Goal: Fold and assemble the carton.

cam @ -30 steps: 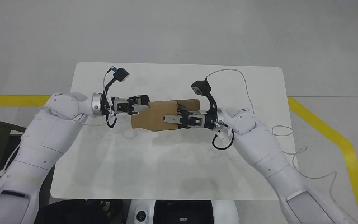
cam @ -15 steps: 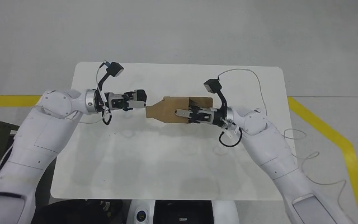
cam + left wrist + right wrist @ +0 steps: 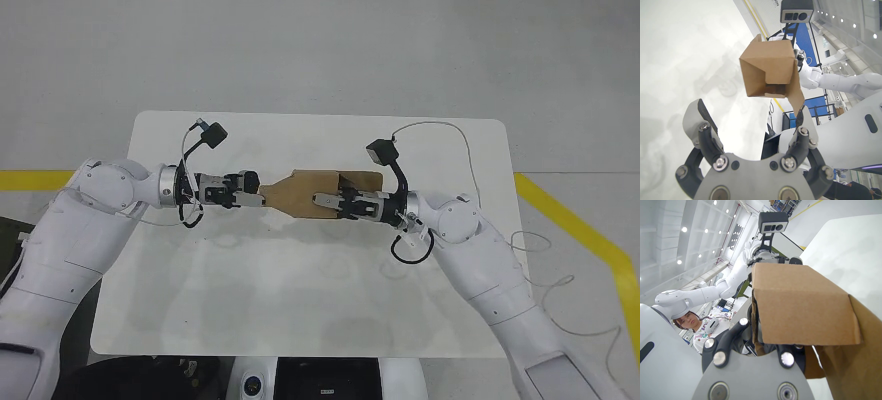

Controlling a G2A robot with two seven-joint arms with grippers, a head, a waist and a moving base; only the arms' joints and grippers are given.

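The brown carton (image 3: 300,192) is held above the middle of the white table (image 3: 300,300), lying sideways between the arms. My right gripper (image 3: 330,203) is shut on its right end, and the carton (image 3: 802,309) hides the fingertips from the wrist camera. The carton's (image 3: 770,70) left end is open, with one side flap folded inward and a long flap sticking out. My left gripper (image 3: 751,115) is open just left of that end (image 3: 253,190). The long flap's tip reaches one of its fingers (image 3: 802,117).
A thin white cable (image 3: 450,140) loops over the table's back right part. Yellow floor tape (image 3: 30,180) runs beside the table on both sides. Bare table surface lies in front of and behind the carton.
The right gripper carried the carton to the right, away from the left gripper. The left gripper then shifted slightly toward the table's front, up to the carton's protruding flap.
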